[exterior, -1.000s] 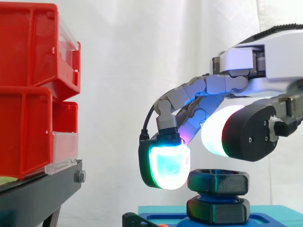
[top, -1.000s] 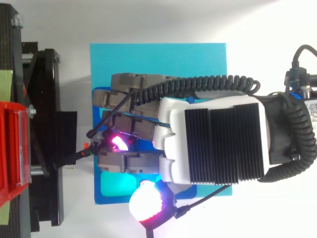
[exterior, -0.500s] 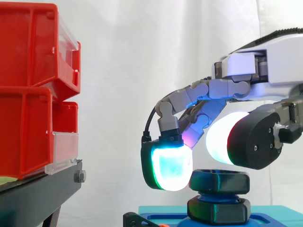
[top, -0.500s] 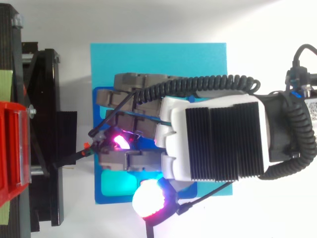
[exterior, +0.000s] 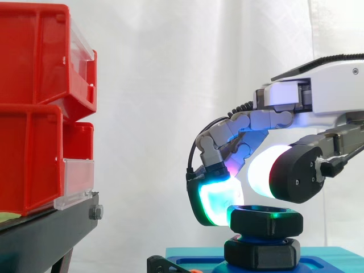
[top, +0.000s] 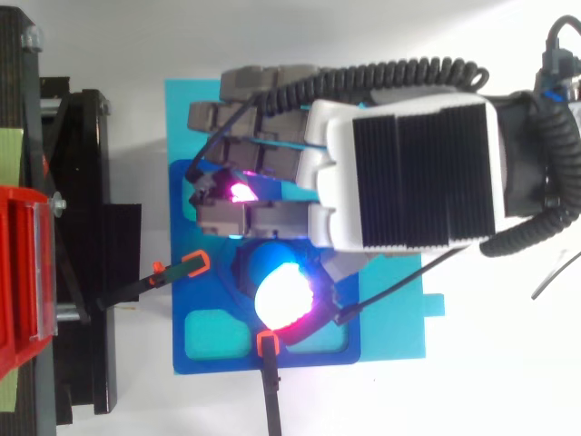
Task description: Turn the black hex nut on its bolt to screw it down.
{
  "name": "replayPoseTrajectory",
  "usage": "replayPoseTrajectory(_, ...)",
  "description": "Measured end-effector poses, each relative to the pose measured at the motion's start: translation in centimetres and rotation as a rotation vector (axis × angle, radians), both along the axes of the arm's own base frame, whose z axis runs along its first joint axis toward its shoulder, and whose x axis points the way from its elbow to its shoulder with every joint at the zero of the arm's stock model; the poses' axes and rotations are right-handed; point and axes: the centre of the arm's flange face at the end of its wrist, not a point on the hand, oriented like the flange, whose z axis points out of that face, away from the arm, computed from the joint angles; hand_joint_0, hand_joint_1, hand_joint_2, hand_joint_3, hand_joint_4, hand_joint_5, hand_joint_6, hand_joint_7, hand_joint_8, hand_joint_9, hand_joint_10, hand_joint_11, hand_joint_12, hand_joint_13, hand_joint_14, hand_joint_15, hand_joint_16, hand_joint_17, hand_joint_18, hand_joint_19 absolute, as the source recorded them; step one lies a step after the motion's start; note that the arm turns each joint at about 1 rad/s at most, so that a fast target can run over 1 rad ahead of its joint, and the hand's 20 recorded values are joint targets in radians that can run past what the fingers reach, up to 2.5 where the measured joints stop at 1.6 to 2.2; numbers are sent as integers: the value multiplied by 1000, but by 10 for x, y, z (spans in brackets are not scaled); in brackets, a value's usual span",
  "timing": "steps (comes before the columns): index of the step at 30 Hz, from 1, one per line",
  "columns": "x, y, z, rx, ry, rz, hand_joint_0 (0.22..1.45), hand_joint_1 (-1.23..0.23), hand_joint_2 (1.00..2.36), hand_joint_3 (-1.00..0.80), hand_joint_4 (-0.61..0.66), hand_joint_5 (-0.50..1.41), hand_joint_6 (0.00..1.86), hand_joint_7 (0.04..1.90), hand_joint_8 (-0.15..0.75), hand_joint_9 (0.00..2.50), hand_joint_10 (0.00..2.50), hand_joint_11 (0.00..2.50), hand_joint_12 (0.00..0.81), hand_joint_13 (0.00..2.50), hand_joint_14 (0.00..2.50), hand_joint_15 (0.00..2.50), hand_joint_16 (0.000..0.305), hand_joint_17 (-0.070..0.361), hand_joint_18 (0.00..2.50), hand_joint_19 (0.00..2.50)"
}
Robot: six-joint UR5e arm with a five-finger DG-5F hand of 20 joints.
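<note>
The black hex nut [exterior: 263, 219] sits high on its bolt, above a second black hex piece [exterior: 263, 253] at the bolt's foot. My hand [exterior: 330, 91] reaches in from the right with its fingers curled down. A cyan-green fingertip [exterior: 218, 200] presses against the nut's left side. The white thumb pad [exterior: 263, 175] hangs close over the nut's top. From above, the hand [top: 408, 173] covers the far half of the blue fixture [top: 204, 304], and the glowing thumb tip [top: 286, 295] hides most of the nut.
Stacked red bins [exterior: 34, 114] stand at the left on a black stand [exterior: 51, 233]. The fixture rests on a cyan board [top: 386, 304]. Two orange-tipped black clips [top: 192, 263] [top: 266, 343] point at the fixture from the left and near sides.
The hand has shifted right and lower in the side view, and towards the far side from above. The fingertip that hung left of the nut now touches it, and the thumb has swung over it.
</note>
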Motion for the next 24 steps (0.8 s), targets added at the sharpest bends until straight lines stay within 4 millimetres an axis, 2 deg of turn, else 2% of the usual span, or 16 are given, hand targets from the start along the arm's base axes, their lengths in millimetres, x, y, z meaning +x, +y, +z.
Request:
replayPoseTrajectory(8,1,-14,11,-5,-21,4,527,-117,1000,-500,168,-2,501,1380,266,815,0,11,312,639,2,60,45,101,560,365)
replayPoseTrajectory(14,10,-5,44,-5,-39,7,526,-113,1000,-500,170,-9,502,1326,264,799,0,4,314,639,2,63,45,101,557,369)
replayPoseTrajectory(18,14,14,50,-2,-40,9,527,-114,1000,-500,179,-19,502,1247,264,792,0,8,316,638,2,67,45,101,560,366)
replayPoseTrajectory(24,16,56,40,30,-31,22,527,-116,1000,-500,178,-25,503,1201,266,796,0,10,315,635,1,66,45,101,555,370)
